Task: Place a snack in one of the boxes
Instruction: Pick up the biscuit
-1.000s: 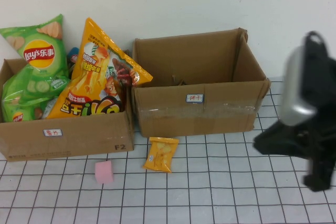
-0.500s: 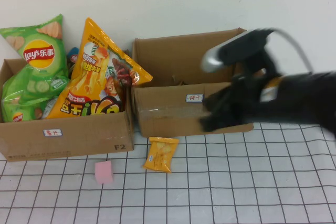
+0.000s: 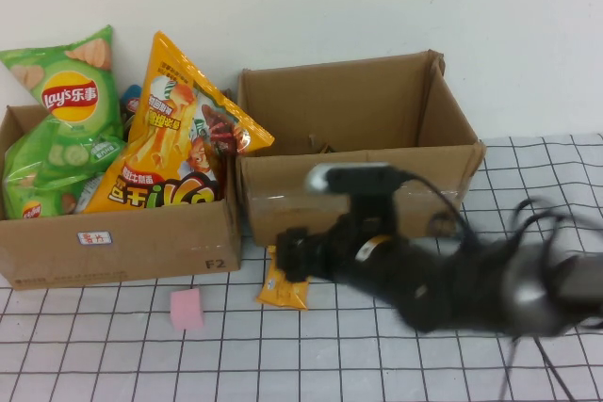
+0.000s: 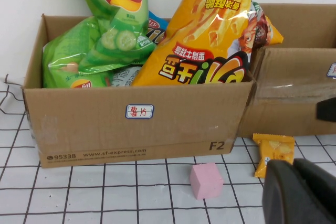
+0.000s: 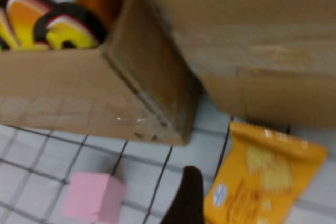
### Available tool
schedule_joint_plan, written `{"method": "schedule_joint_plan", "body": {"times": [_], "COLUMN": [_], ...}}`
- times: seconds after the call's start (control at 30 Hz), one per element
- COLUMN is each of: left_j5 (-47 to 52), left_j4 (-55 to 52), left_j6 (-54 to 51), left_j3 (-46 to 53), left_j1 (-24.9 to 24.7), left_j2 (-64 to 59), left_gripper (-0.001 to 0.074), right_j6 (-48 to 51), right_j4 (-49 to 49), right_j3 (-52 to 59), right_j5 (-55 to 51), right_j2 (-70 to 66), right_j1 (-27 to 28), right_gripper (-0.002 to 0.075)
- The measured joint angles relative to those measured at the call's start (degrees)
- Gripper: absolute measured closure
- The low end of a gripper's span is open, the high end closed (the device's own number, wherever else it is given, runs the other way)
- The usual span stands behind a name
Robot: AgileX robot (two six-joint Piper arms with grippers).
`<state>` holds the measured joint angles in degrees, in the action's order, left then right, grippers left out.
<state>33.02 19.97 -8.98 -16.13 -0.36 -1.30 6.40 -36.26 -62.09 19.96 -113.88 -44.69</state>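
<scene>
Right claw (image 3: pixel 287 265) low over the gridded worktop (image 3: pixel 113 355), right at the small yellow snack packet (image 3: pixel 283 281), arm stretched across in front of the empty box (image 3: pixel 358 162). Cannot tell how far apart its fingers are, but nothing is in its grip; only one dark fingertip (image 5: pixel 185 200) visible from the wrist, just beside the packet. Packet flat on the worktop, below the gap between the two boxes. Full box (image 3: pixel 122 233) on the left, stuffed with chip bags (image 3: pixel 170 138). Pink cube (image 3: pixel 187 309) near its front. Left claw (image 4: pixel 299 192) out of the high view, near the pink cube; shut, holding nothing.
</scene>
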Motion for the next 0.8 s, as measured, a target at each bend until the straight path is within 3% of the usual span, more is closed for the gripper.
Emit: {"method": "schedule_joint_plan", "body": {"times": [0.13, 0.23, 0.53, 0.8], "left_j5": [0.0, 0.0, 0.0, 0.09], "left_j4": [0.0, 0.0, 0.0, 0.0], "left_j6": [0.0, 0.0, 0.0, 0.0], "left_j3": [0.0, 0.0, 0.0, 0.0], "left_j1": [0.0, 0.0, 0.0, 0.0], "left_j2": [0.0, 0.0, 0.0, 0.0], "left_gripper": [0.0736, 0.0736, 0.0736, 0.0736], "right_j6": [16.89, 21.91, 24.04, 24.42], "right_j4": [-8.46, -12.47, -19.12, -24.34], "right_j3": [-1.4, -4.12, -13.52, -14.62], "right_j5": [7.8, 7.66, 7.59, 8.94], "right_j2": [-4.07, -7.41, -15.66, -19.14], "right_j1": [-4.02, -5.38, -5.98, -6.05], "right_gripper": [0.0076, 0.0076, 0.0097, 0.0155]}}
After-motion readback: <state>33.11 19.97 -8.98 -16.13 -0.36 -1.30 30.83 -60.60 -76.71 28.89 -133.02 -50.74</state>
